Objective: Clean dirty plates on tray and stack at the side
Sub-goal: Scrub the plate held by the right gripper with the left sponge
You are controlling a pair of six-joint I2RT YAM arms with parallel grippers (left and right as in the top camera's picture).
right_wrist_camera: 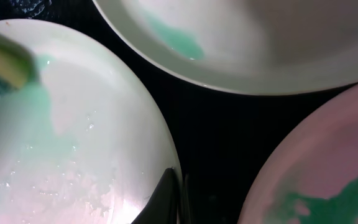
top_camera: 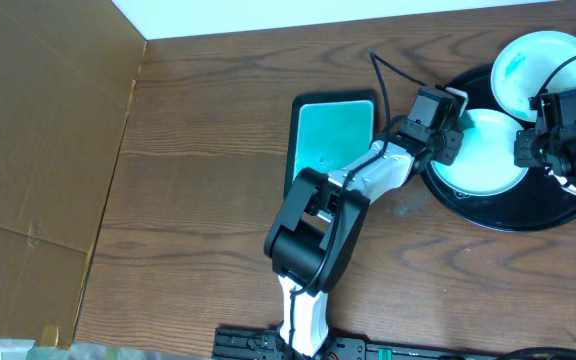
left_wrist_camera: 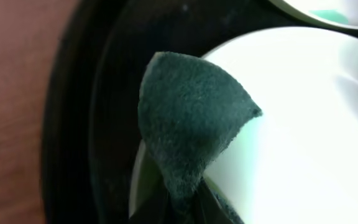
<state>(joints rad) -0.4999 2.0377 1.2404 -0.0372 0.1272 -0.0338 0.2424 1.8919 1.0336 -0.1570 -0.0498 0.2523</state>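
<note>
First plate under the sponge, nothing stacked yet

All three plates lie on the tray [top_camera: 508,215] at the right of the surface [top_camera: 198,150], and no plate is set down at the side, so the job looks to be in its early part. The left hand [left_wrist_camera: 179,204] is clamped on a dark green sponge [left_wrist_camera: 191,124] pressed to the middle plate [top_camera: 488,165], whose face shows a thin wet teal film rather than a clean white. The right hand [right_wrist_camera: 176,200] has its fingers together at that plate's rim; whether it nips the rim cannot be told. The far plate [top_camera: 533,65] and the near-right plate [right_wrist_camera: 328,162] keep their teal smears untouched. Left to do: finish this one, wipe two more, stack all three.
</note>
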